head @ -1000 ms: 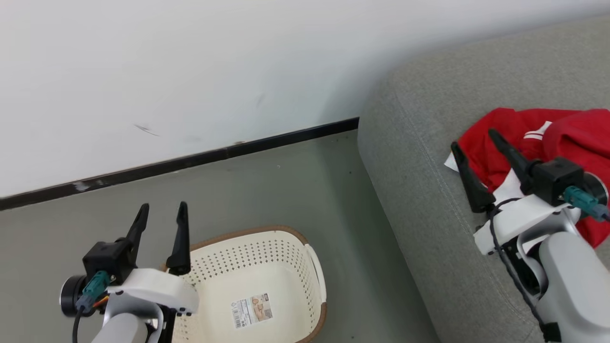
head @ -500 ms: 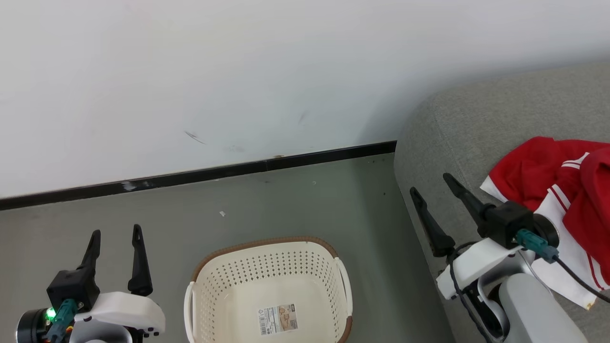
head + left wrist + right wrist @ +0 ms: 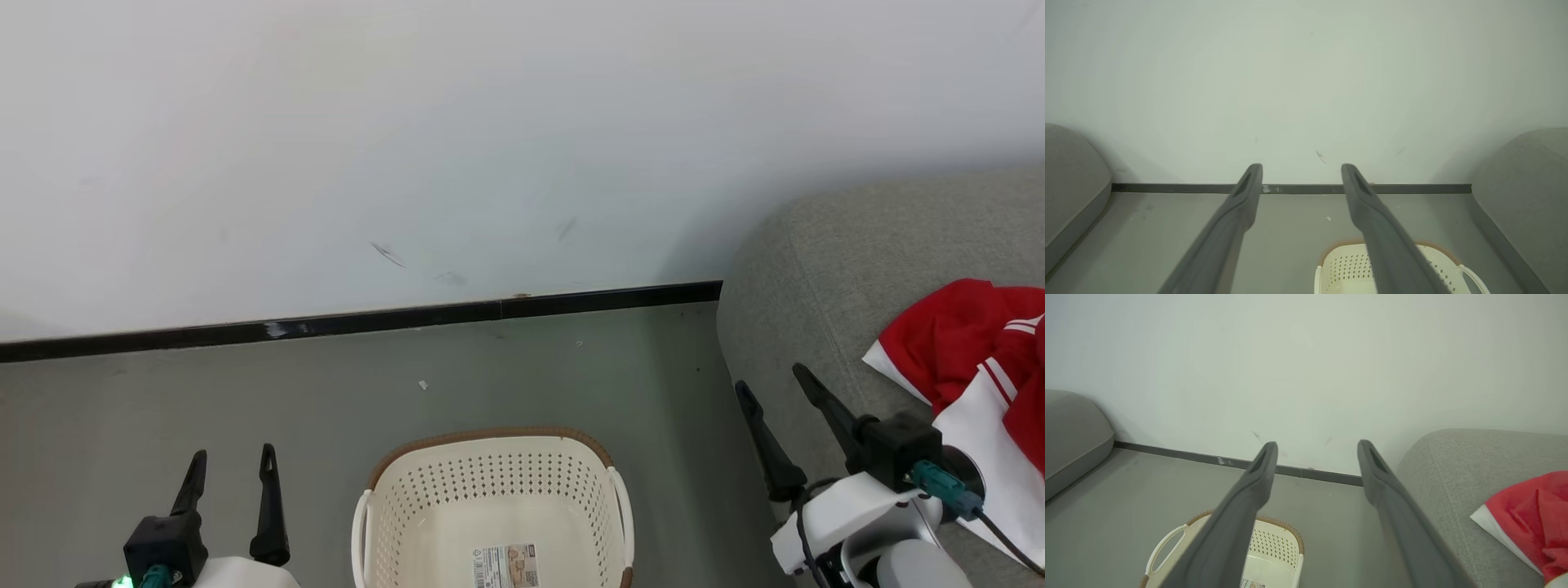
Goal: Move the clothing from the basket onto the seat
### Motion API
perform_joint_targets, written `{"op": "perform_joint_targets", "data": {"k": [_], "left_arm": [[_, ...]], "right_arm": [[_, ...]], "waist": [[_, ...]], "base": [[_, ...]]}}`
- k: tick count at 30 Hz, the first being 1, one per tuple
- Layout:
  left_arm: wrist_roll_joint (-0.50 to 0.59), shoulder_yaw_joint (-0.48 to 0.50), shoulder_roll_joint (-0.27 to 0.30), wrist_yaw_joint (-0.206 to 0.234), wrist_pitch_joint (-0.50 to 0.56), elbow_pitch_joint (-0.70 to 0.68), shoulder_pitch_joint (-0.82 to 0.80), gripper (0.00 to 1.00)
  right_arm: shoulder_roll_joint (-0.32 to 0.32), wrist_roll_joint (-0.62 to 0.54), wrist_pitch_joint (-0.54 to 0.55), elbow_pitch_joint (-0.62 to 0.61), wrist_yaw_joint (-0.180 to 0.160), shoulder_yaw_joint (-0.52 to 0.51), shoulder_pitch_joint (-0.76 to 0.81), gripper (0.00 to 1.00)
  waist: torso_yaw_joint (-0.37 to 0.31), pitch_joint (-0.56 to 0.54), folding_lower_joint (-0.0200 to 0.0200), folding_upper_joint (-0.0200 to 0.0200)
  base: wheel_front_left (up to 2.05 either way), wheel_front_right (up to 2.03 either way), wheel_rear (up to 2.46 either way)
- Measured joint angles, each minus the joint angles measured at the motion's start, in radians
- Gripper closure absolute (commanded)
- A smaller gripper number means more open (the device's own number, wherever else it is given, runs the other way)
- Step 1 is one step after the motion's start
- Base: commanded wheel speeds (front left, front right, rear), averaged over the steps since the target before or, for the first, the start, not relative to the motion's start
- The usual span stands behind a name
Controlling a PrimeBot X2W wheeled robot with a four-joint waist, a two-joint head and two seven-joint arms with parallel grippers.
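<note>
Red and white clothing (image 3: 971,359) (image 3: 1531,516) lies bunched on the grey seat (image 3: 824,278) (image 3: 1457,477) at the right. The cream basket (image 3: 490,506) (image 3: 1347,269) (image 3: 1274,547) stands on the floor at bottom centre, holding only a label sticker (image 3: 504,566). My left gripper (image 3: 231,461) (image 3: 1301,171) is open in the air left of the basket, with nothing between its fingers. My right gripper (image 3: 771,380) (image 3: 1316,451) is open too, hovering at the seat's left edge, left of the clothing, with nothing held.
A white wall with a black skirting board (image 3: 359,322) runs behind the grey floor (image 3: 245,400). Another grey cushion (image 3: 1069,179) (image 3: 1073,428) stands at the far left in the wrist views. Small specks (image 3: 422,385) lie on the floor.
The head camera has tilted up and swung left, so everything sits lower and further right in the picture. My right gripper has drawn back off the clothing to the seat's edge. Both grippers stay open.
</note>
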Motion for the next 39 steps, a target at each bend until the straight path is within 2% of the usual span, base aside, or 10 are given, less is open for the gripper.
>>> {"op": "perform_joint_targets", "data": {"k": [11,22,39], "left_arm": [[0.005,-0.021,0.001,-0.018,0.0,0.012,0.003,0.0],[0.006,-0.022,0.01,-0.035,0.0,0.016,0.003,0.0],[0.006,-0.011,0.01,-0.036,0.0,0.034,0.002,0.0]], "right_arm": [[0.017,-0.033,0.0,-0.026,0.0,-0.03,0.101,0.0],[0.023,-0.042,0.0,-0.06,0.0,-0.028,0.136,0.0],[0.023,-0.005,0.0,-0.092,0.0,-0.03,0.147,0.0]], "waist": [[0.028,-0.034,0.0,0.0],[0.023,-0.036,0.0,0.0],[0.02,-0.034,0.0,0.0]], "base": [[0.0,0.0,0.0],[0.0,0.0,0.0],[0.0,0.0,0.0]]}}
